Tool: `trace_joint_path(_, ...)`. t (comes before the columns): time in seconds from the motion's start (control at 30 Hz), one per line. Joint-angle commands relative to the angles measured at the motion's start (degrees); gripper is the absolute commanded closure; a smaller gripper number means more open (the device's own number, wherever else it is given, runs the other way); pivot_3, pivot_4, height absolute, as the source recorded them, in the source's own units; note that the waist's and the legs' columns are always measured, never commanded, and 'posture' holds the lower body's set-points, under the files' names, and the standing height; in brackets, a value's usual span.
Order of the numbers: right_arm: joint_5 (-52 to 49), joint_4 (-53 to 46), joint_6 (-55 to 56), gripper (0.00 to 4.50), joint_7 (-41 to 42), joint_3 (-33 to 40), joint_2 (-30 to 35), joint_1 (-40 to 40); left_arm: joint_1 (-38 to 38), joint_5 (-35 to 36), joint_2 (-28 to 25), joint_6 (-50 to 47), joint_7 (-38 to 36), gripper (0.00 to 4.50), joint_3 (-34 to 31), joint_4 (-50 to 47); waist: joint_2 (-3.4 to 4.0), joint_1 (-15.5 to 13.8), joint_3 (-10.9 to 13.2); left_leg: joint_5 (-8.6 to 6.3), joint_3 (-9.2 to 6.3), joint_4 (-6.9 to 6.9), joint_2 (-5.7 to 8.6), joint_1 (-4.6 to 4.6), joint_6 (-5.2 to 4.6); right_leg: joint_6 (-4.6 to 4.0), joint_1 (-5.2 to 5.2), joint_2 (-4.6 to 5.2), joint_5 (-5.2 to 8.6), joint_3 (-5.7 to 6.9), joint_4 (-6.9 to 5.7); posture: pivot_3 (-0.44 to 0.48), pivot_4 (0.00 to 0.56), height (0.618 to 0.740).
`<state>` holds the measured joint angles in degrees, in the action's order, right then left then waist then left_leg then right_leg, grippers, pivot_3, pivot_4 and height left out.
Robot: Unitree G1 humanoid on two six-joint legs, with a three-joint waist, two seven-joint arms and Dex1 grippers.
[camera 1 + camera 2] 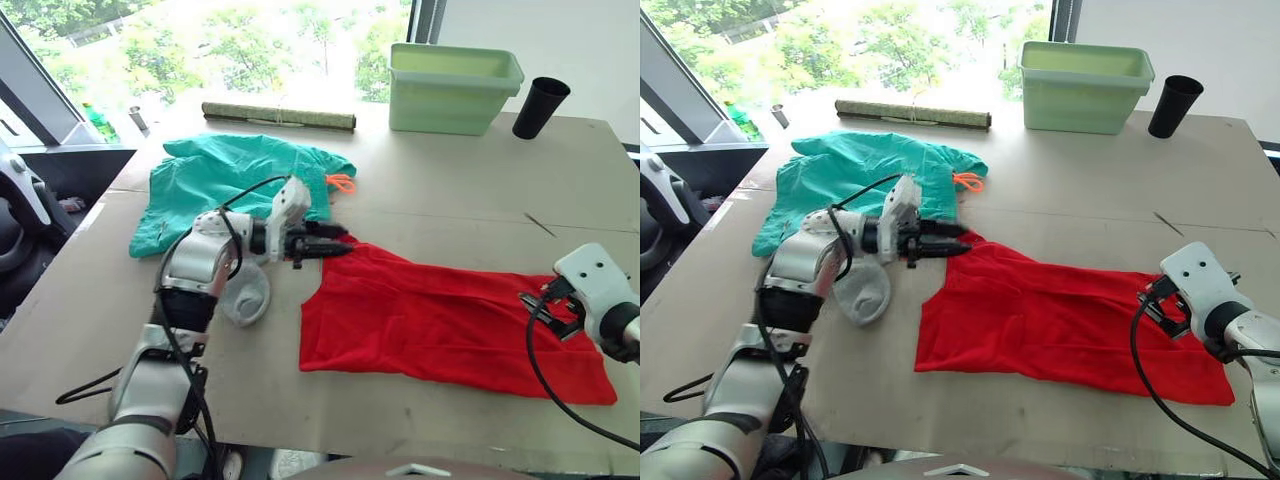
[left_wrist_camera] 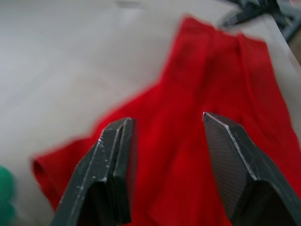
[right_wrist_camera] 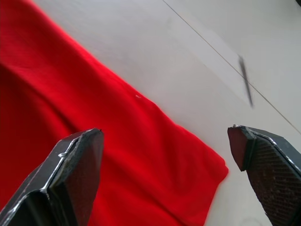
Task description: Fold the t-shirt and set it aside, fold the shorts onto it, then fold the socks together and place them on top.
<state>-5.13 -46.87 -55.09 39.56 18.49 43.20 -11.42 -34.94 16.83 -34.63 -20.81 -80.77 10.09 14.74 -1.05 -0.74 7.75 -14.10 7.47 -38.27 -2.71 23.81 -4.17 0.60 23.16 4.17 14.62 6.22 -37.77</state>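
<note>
- Red t-shirt (image 1: 450, 325) lies flat near the middle of the counter (image 1: 450, 190), already narrowed into a long band running left to right; judged partly folded, not yet set aside.
- Left tool (image 1: 335, 246) hovers at the shirt's far-left corner, fingers parted with red cloth between and below them in the left wrist view, nothing gripped; looks lined up to pinch that corner.
- Right tool (image 1: 1160, 300) sits over the shirt's right end, fingers spread wide, released; right edge and corner of the shirt lie just under it.
- Both tools at opposite ends suggest a two-handed lift or fold-over next.
- Teal shorts (image 1: 235, 180) lie spread behind the left arm, orange drawstring (image 1: 341, 184) near the shirt's top corner, apart from it.
- Grey sock (image 1: 245, 293) lies under the left forearm, just beside the shirt's left edge; could get dragged.
- Open room: bare counter behind the shirt on the right, up to the green bin (image 1: 452, 87) and black cup (image 1: 540, 107).
- Shirt's near edge lies close to the counter's front edge.
</note>
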Motion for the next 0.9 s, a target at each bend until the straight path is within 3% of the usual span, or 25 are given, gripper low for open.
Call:
trace_joint_path(0.03, -2.5, -1.92, 5.0, 0.0, 1.79, 0.88, 0.03, -1.56, 1.08, -3.29, -1.34, 7.03, -2.77, 2.0, 2.8, -0.28, 0.02, -0.09, 0.01, -0.11, -0.01, 0.0, 0.0, 0.02, -0.19, 0.0, 0.01, 0.0, 0.0, 0.01, 0.0, 0.0, 0.15, 0.74)
trace_joint_path(0.2, -4.09, -2.57, 6.18, 0.0, 0.95, 0.31, -0.58, -2.65, 0.67, -7.61, -0.09, 14.3, -0.19, 2.0, 4.38, 4.92, 0.01, -0.08, 0.02, -0.13, -0.01, -0.04, 0.01, 0.04, -0.24, -0.15, 0.0, 0.07, 0.08, 0.01, 0.0, 0.0, 0.15, 0.74)
trace_joint_path(0.67, -13.33, -7.7, 13.04, 0.0, 4.31, 2.9, -3.92, -8.81, -3.51, 1.51, -2.39, -19.87, -1.43, 2.0, 1.39, 2.24, -0.02, -0.02, 0.05, -0.13, -0.03, -0.04, -0.02, 0.03, -0.25, 0.25, 0.01, -0.04, 0.13, 0.0, -0.03, 0.0, 0.15, 0.74)
trace_joint_path(0.9, -20.66, -12.01, 16.36, 0.0, 5.22, 0.4, -5.79, -8.34, -2.94, -0.13, -1.59, -22.0, 2.51, 2.0, 2.78, 1.4, -0.03, -0.06, 0.05, -0.14, -0.04, -0.04, -0.01, 0.03, -0.25, 0.24, 0.01, -0.02, 0.13, 0.0, -0.03, 0.0, 0.15, 0.74)
